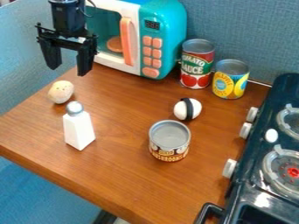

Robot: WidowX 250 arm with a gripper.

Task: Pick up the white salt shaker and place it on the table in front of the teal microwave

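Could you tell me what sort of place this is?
Probably a toy kitchen set up on a counter: there's a toy microwave, a stove and food cans.

"Where is the camera looking from?"

"It's looking from above, peering down at a slant over the bench (123, 175)."

"And which way is it facing?"

"It's facing the blue wall (254, 35), with the toy microwave (168, 26) standing at the far side and the stove (248, 197) running along the right."

"How near is it sitting?"

"Fairly near: the frame is cutting off the microwave's top and part of the stove."
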